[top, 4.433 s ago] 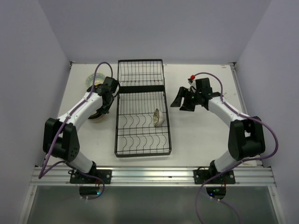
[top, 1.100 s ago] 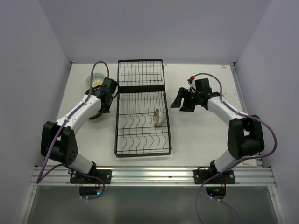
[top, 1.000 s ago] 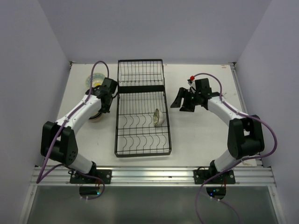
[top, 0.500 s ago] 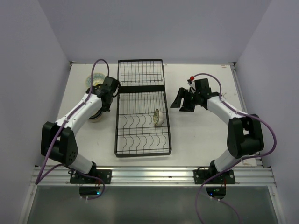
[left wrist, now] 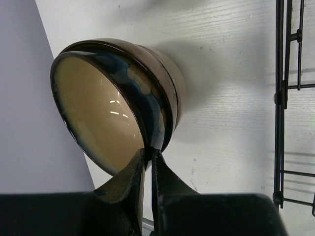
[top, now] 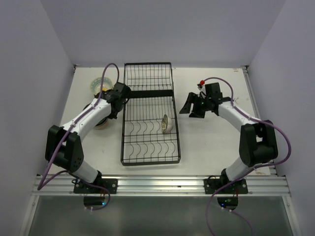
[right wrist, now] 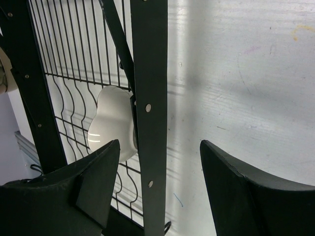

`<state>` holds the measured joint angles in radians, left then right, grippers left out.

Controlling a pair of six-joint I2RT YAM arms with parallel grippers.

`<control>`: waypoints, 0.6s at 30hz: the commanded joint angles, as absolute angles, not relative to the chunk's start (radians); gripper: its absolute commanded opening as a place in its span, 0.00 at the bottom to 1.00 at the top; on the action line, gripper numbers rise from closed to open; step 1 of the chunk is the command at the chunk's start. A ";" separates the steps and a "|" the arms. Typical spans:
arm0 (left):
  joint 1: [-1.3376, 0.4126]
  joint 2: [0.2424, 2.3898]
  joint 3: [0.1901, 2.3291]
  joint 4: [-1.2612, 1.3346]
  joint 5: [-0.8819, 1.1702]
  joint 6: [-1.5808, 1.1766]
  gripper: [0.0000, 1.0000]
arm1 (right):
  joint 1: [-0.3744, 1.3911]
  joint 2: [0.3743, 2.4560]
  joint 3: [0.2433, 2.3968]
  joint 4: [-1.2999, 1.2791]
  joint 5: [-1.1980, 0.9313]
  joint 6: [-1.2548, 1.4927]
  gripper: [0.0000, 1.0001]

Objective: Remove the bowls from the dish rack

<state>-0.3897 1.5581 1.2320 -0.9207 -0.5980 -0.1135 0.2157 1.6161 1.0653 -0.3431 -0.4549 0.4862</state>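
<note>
The black wire dish rack (top: pixel 122 142) lies lengthwise in the middle of the table. A white bowl (top: pixel 166 124) stands on edge in its near section, by the right side. Left of the rack, my left gripper (top: pixel 107 114) is shut on the rim of a brown bowl (top: pixel 101 124). In the left wrist view that bowl (left wrist: pixel 103 108) is tilted, cream inside with blue glaze, and my left gripper (left wrist: pixel 150 151) pinches its lower rim. My right gripper (top: pixel 191 110) hangs open to the right of the rack, holding nothing. The right wrist view shows my right gripper (right wrist: pixel 159 142), the rack (right wrist: pixel 147 73) and the white bowl (right wrist: pixel 113 123) behind its wires.
A patterned bowl (top: pixel 97 84) sits on the table at the back left, near the left wall. The rack's side wires (left wrist: pixel 280 98) run close along the right of the brown bowl. Walls enclose the table at the left, back and right.
My left wrist has shifted a little right toward the rack, still pinching the brown bowl's rim. The right arm and the white bowl have not moved.
</note>
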 commanded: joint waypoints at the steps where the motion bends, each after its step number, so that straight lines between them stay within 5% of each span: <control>1: -0.384 1.568 1.213 -0.928 -0.672 -0.137 0.00 | 0.213 1.612 1.068 -0.322 -0.451 0.489 0.70; 6: -0.385 1.585 1.200 -0.914 -0.675 -0.144 0.01 | 0.213 1.615 1.068 -0.325 -0.448 0.489 0.70; 12: -0.385 1.563 1.215 -0.905 -0.638 -0.150 0.30 | 0.213 1.620 1.071 -0.322 -0.451 0.489 0.70; 18: -0.385 1.514 1.307 -0.902 -0.592 -0.158 0.43 | 0.213 1.618 1.072 -0.325 -0.451 0.489 0.70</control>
<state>-0.3885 1.5772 1.2270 -0.9157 -0.6037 -0.1314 0.2157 1.6165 1.0649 -0.3431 -0.4549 0.4866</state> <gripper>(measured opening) 0.421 0.702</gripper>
